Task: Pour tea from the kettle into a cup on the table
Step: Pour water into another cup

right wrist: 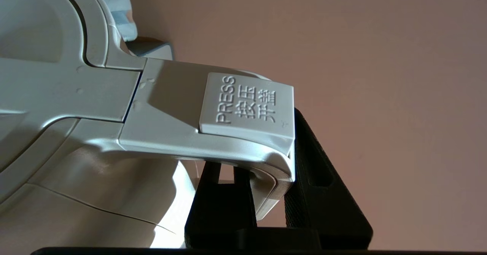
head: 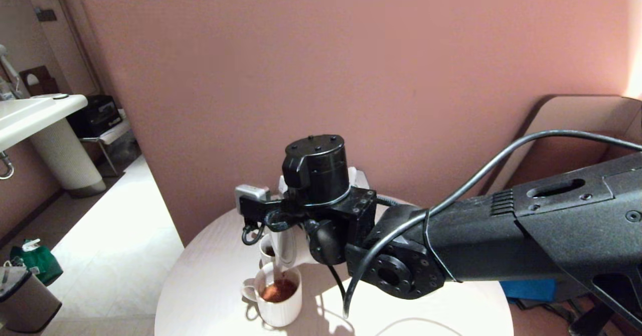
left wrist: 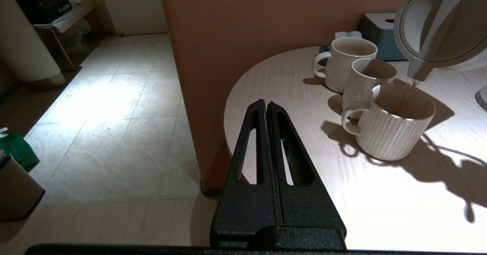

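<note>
right fingers: black fingers [right wrist: 323,179] clamped on either side of the angular handle of the large white plastic kettle [right wrist: 114,133], just under its "PRESS" lid button [right wrist: 247,104]
right gripper [right wrist: 266,194]: holding the kettle up off the tabletop, tilted spout-down; in the head view the black right arm [head: 476,235] hides most of the kettle body
spout [left wrist: 416,70]: short, pointing down, directly above the nearest mug
tea [head: 279,291]: thin brownish stream falls from spout into the mug; reddish-brown liquid pooled inside, mug partly full
nearest mug: white ribbed ceramic mug [left wrist: 392,127], upright, handle toward the table's left edge, near the front of the tabletop
other mugs: two more white ribbed mugs in a row behind it, middle one [left wrist: 367,80] just beside the nearest, rear one [left wrist: 348,62] beside that; dark tea visible in the middle one
tabletop: round pale wood-grain tabletop [left wrist: 304,171], set against the pinkish wall
behind mugs: blue-grey box [left wrist: 376,32] by the wall
left fingers: black fingers [left wrist: 253,133] pressed together, nothing between them
left gripper [left wrist: 266,106]: hovers at the left edge of the tabletop, apart from the mugs, idle
floor: pale tiles [left wrist: 114,114], white ribbed pedestal [head: 65,155] under washbasin at far left
</note>
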{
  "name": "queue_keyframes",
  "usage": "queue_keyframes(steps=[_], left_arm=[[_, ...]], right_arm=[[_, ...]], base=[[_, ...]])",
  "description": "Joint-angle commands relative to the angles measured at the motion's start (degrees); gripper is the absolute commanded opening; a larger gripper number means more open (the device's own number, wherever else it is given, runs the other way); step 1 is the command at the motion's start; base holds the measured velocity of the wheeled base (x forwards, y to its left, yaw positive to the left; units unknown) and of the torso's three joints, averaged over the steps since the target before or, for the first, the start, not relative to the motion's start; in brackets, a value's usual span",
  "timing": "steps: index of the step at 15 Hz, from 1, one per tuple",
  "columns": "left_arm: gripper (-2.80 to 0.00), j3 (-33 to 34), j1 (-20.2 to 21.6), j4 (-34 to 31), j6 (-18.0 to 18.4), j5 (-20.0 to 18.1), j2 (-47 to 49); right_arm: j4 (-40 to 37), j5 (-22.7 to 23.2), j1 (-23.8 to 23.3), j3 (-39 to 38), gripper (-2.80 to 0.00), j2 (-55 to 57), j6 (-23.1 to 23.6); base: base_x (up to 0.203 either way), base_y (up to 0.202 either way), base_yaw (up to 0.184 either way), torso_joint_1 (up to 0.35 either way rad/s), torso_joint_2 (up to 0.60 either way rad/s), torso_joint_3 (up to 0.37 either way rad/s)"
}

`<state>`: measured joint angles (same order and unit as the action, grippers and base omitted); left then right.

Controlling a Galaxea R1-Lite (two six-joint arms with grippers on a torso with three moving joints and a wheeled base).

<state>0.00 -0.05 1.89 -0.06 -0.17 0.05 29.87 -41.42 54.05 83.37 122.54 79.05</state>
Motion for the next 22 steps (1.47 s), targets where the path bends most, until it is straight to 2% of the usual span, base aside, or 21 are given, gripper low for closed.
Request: queue_keyframes(steps=[1,10,22], left_arm=[[-2.8,0.0,-0.04,0.04,-0.03,0.0,0.04],[-2.8,0.0,0.03,0.04,-0.03,0.0,0.04],[-2.8,0.0,0.05,0.04,-0.03,0.0,0.04]], right_arm=[[0.19,-0.24,0.26,0.12,-2.8,0.33,1.1],[0.28,-0.41,0.61,0.65,-2.8,0.33,4.68],[0.19,-0.56,0.7,0.74,-2.8,0.33,5.85]], base=[[0.0,0.0,0.0,0.0,0.0,0.0],[0.0,0.0,0.0,0.0,0.0,0.0],[0.0,0.0,0.0,0.0,0.0,0.0]])
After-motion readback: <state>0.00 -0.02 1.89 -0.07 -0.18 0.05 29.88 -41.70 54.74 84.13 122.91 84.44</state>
